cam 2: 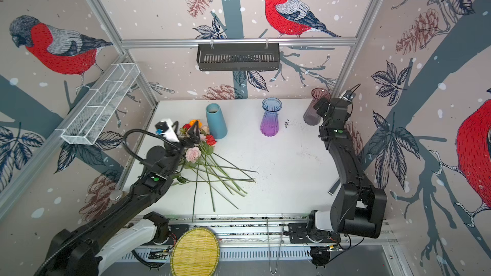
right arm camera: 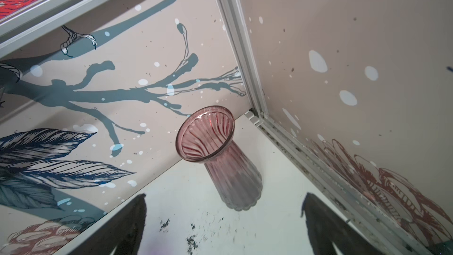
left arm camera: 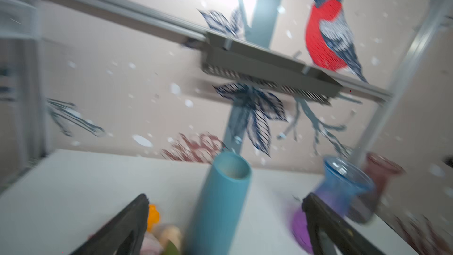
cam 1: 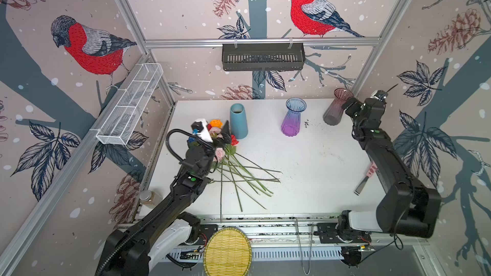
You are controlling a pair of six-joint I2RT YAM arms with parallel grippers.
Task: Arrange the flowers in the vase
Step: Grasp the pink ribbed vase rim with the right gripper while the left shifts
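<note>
Left gripper (left arm camera: 224, 199) (jaws apart) hovers over flowers (cam 1: 219, 153).

On the table (cam 1: 318, 176), the flowers (cam 1: 219, 153) lie at left, heads rearward, just beside a cylindrical vase (cam 1: 238, 124). Right of it stands a fluted vase (cam 1: 292, 120); a third vase (cam 1: 335, 108) occupies the back right corner.

Lab test cell: aluminium frame (cam 1: 261, 41), bird-print walls (cam 1: 313, 9), white table (cam 1: 305, 160).

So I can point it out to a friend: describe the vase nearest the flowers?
On the white table, three vases stand toward the back. The teal vase is leftmost, beside the flowers. Unlike the purple glass vase and the pink glass vase, it is opaque and smooth.
</note>
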